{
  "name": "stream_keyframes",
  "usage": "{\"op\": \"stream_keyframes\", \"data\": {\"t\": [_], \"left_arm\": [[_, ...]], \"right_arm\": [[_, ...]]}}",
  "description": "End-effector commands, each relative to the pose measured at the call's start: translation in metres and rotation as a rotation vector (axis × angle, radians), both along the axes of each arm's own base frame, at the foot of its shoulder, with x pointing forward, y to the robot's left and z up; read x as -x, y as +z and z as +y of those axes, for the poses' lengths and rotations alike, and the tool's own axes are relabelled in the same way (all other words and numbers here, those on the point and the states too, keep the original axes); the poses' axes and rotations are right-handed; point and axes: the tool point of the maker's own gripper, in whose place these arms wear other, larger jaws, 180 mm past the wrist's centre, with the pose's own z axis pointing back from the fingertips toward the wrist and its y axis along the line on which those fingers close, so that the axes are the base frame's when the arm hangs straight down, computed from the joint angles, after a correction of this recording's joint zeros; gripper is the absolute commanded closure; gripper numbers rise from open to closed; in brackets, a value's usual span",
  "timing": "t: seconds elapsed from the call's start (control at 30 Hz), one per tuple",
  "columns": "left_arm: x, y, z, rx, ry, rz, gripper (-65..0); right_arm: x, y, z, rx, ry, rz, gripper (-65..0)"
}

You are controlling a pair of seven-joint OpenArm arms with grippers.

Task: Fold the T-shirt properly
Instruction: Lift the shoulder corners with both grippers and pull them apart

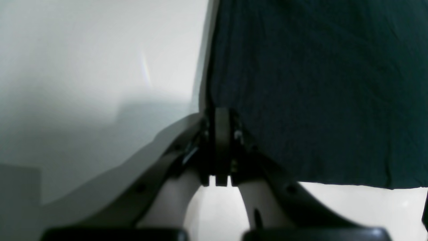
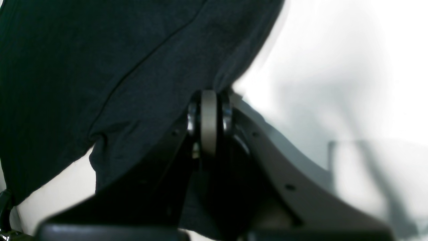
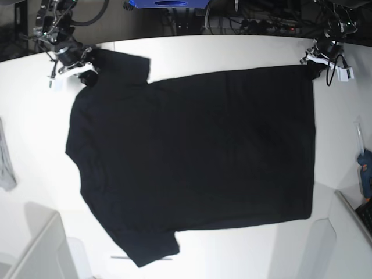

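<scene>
A white table point(image 3: 232, 49) fills the base view, with cables and dark equipment along its far edge, and the black T-shirt point(image 3: 192, 157) lies spread nearly flat across it, plain side up, collar end toward the view's left and hem toward the right. No fold is visible yet — both sleeves are out and the body is a single open sheet, so by the look of it the folding itself is all still to do and only the grasping of the far corners is in place. At the far left of this view the right gripper point(image 3: 78, 67) sits on the shoulder; at the far right the left gripper point(image 3: 315, 61) sits on the far hem corner. A small grey cloth point(image 3: 4, 165) lies at the table's left edge, apart from the shirt, and a blue tool point(image 3: 365, 163) rests near the right edge. In the left wrist view the left gripper point(image 1: 221, 115) has its jaws drawn together right at the corner of the dark fabric, apparently pinching the shirt's edge, with white tabletop on the other side. In the right wrist view the right gripper point(image 2: 209, 97) is likewise pressed closed, with cloth bunched up against and around its tips — it appears to be clamped on the shoulder.
</scene>
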Motion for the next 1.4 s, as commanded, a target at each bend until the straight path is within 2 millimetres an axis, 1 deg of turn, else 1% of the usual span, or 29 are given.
{"op": "stream_keyframes", "data": {"t": [0.0, 0.1, 0.17, 0.23, 0.27, 0.33, 0.4, 0.53, 0.63, 0.87, 0.93, 1.03, 1.1, 1.17, 1.23, 1.27, 1.37], "left_arm": [[0.009, -0.004, 0.003, -0.021, -0.021, 0.053, 0.0], [0.009, -0.001, 0.003, -0.029, -0.027, 0.052, 0.0], [0.014, 0.001, 0.003, -0.038, -0.035, 0.059, 0.0], [0.013, 0.008, 0.002, -0.057, -0.051, 0.048, 0.0], [0.011, 0.012, 0.001, -0.065, -0.057, 0.038, 0.0], [0.015, 0.016, 0.001, -0.079, -0.068, 0.040, 0.0], [0.013, 0.022, 0.000, -0.091, -0.079, 0.030, 0.0], [0.013, 0.023, -0.001, -0.094, -0.084, 0.028, 0.0], [0.020, 0.021, -0.001, -0.094, -0.085, 0.047, 0.0], [0.024, 0.034, -0.005, -0.127, -0.118, 0.036, 0.0], [0.028, 0.034, -0.004, -0.130, -0.118, 0.045, 0.0], [0.030, 0.034, -0.002, -0.132, -0.114, 0.048, 0.0], [0.037, 0.032, -0.002, -0.131, -0.115, 0.067, 0.0], [0.040, 0.031, -0.003, -0.132, -0.117, 0.071, 0.0], [0.041, 0.031, -0.003, -0.132, -0.117, 0.075, 0.0], [0.045, 0.030, -0.003, -0.131, -0.118, 0.084, 0.0], [0.049, 0.030, -0.003, -0.132, -0.120, 0.094, 0.0]], "right_arm": [[0.007, -0.003, -0.005, 0.023, 0.010, 0.036, 0.0], [0.009, -0.003, -0.005, 0.024, 0.008, 0.037, 0.0], [0.010, -0.003, -0.005, 0.024, 0.008, 0.038, 0.0], [0.014, -0.004, -0.005, 0.026, 0.005, 0.041, 0.0], [0.012, 0.000, -0.006, 0.032, -0.001, 0.023, 0.0], [0.017, 0.004, -0.009, 0.048, -0.017, 0.001, 0.0], [0.017, 0.011, -0.010, 0.060, -0.016, -0.020, 0.0], [0.025, 0.016, -0.008, 0.067, -0.007, -0.021, 0.0], [0.029, 0.020, -0.007, 0.072, 0.000, -0.024, 0.0], [0.038, 0.031, -0.003, 0.085, 0.018, -0.029, 0.0], [0.039, 0.034, -0.002, 0.087, 0.022, -0.036, 0.0], [0.044, 0.034, -0.001, 0.089, 0.025, -0.026, 0.0], [0.046, 0.034, -0.001, 0.087, 0.025, -0.022, 0.0], [0.053, 0.032, -0.001, 0.088, 0.025, -0.005, 0.0], [0.056, 0.034, 0.000, 0.089, 0.028, -0.004, 0.0], [0.060, 0.033, 0.001, 0.087, 0.028, 0.003, 0.0], [0.064, 0.040, 0.005, 0.085, 0.020, -0.005, 0.0]]}}
